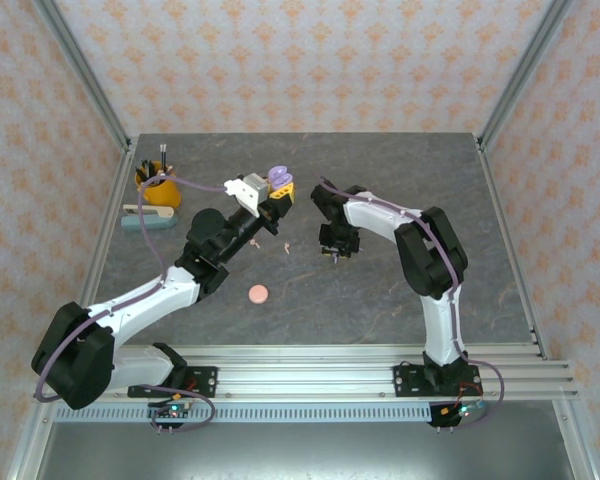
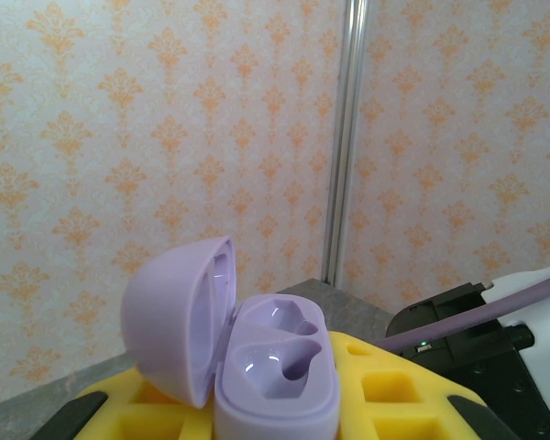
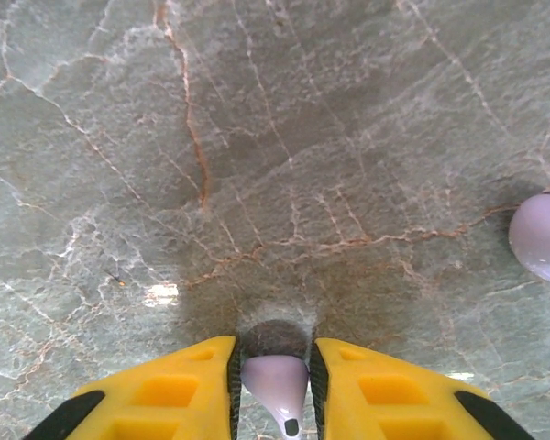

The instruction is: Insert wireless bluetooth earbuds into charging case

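A lilac charging case (image 2: 275,367) stands open, lid (image 2: 179,312) tipped left, both wells bare. My left gripper (image 2: 275,417) is shut on its base between yellow fingers (image 2: 394,385) and holds it above the table (image 1: 380,180); from above, case (image 1: 278,177) and left gripper (image 1: 276,193) sit at the back centre. Down at the tabletop, my right gripper (image 3: 275,390) is shut on a lilac earbud (image 3: 275,378), its stem pointing toward the camera. The right gripper (image 1: 337,252) hangs right of centre. Another lilac rounded earbud (image 3: 543,238) lies at the right edge.
A shut pink round case (image 1: 258,293) lies in front of the left arm. A tiny pale pink earbud (image 1: 287,246) lies between the arms. A yellow pen cup (image 1: 157,186) and a teal stapler (image 1: 147,217) stand at the back left.
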Robot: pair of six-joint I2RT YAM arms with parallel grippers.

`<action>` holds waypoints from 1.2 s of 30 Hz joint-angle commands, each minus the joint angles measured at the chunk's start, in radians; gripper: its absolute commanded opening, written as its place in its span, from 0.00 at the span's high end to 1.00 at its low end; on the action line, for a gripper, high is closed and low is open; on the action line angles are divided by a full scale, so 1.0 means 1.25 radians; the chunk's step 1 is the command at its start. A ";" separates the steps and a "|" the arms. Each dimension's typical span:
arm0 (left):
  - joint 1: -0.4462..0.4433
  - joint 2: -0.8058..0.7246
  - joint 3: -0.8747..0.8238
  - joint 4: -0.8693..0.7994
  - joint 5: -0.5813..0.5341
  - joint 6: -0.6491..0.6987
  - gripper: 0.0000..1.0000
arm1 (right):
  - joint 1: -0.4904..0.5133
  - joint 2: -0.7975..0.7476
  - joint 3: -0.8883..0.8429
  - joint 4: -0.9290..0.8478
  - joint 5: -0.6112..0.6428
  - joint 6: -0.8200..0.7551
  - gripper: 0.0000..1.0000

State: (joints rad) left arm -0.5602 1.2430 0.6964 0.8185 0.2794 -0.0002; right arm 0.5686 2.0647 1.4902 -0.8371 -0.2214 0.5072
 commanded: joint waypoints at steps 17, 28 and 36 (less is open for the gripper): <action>0.007 -0.010 -0.001 0.021 -0.003 0.000 1.00 | -0.008 0.021 -0.002 -0.045 0.038 0.006 0.80; 0.008 -0.009 0.004 0.017 -0.005 0.000 1.00 | -0.008 -0.056 -0.053 0.011 0.051 0.015 0.82; 0.007 -0.007 0.007 0.014 -0.005 0.001 1.00 | -0.008 -0.107 -0.093 0.045 0.066 0.014 0.82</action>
State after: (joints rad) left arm -0.5602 1.2430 0.6964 0.8185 0.2794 -0.0002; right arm 0.5621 1.9835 1.3918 -0.7956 -0.1860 0.5133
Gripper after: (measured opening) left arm 0.233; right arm 0.182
